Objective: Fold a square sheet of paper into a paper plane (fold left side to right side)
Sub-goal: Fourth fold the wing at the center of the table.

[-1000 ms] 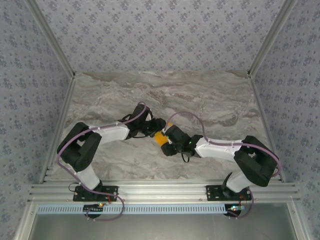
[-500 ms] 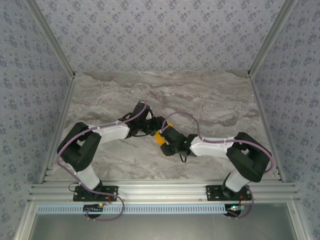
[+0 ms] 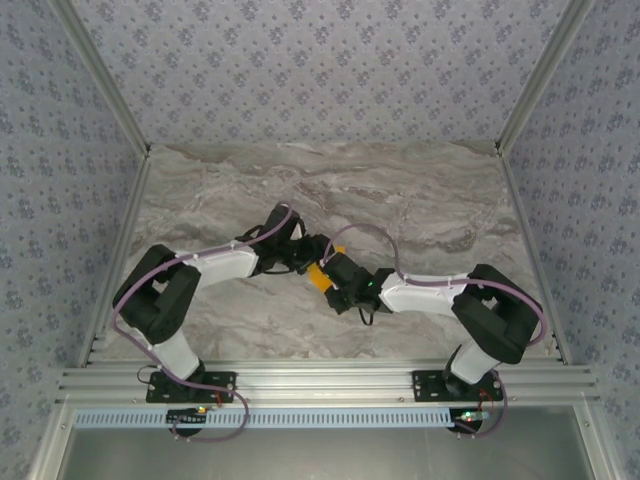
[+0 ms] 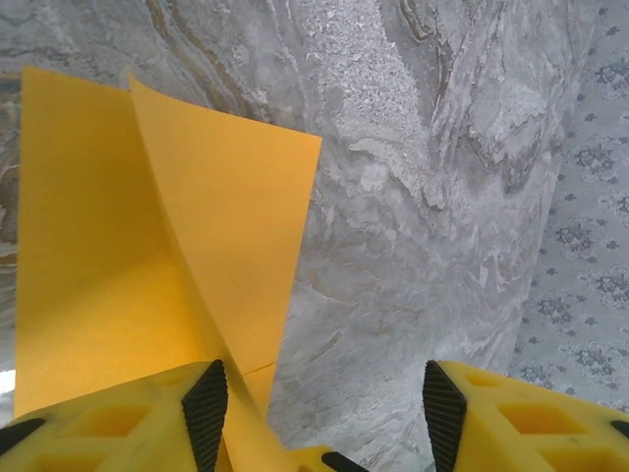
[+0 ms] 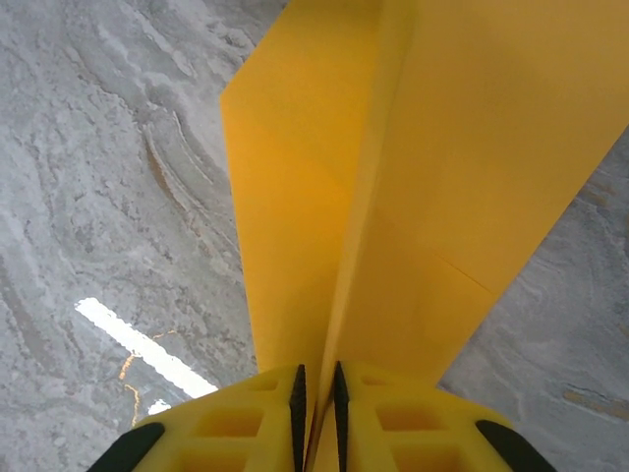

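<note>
Item: thin orange-yellow square sheet of paper (image 5: 423, 147), half-folded, two flaps standing off the grey marbled surface (image 4: 423, 197), mid-surface between the arms
State, right tool (image 5: 316, 393): pinched tight on the sheet's near edge at the bend
State, left tool (image 4: 324, 408): spread wide, sheet just inside one finger
Handling: carry the left flap across until edges match, hold the pinch firm, then press the crease

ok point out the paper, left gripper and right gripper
paper (image 4: 236, 216), left wrist view, on the upper flap.
left gripper (image 4: 322, 413), left wrist view, midway between its open fingertips.
right gripper (image 5: 316, 403), right wrist view, midway between its fingertips, shut on the paper.
</note>
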`<move>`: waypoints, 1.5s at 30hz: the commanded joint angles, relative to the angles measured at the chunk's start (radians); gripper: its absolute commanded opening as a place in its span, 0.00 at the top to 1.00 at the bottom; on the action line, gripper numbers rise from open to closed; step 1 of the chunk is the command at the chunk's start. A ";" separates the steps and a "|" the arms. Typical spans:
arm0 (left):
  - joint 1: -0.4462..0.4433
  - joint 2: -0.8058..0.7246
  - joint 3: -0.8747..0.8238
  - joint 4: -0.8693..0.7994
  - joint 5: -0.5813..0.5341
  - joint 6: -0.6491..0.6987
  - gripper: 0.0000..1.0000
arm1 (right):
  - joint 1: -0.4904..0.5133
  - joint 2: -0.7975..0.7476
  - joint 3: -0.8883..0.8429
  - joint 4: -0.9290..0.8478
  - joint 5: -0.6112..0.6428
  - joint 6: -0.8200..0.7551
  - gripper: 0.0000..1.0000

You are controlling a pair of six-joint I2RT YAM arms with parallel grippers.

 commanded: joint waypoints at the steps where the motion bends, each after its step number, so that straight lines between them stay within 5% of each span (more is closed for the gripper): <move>1: 0.007 -0.085 0.016 -0.081 -0.001 0.050 0.39 | -0.013 -0.005 -0.005 0.019 -0.050 0.030 0.85; 14: 0.044 -0.275 -0.141 -0.151 -0.059 0.085 0.38 | -0.128 -0.078 -0.142 0.193 -0.288 0.134 0.88; 45: -0.027 0.113 0.066 -0.056 0.033 0.081 0.56 | -0.281 -0.039 -0.202 0.310 -0.553 0.171 0.88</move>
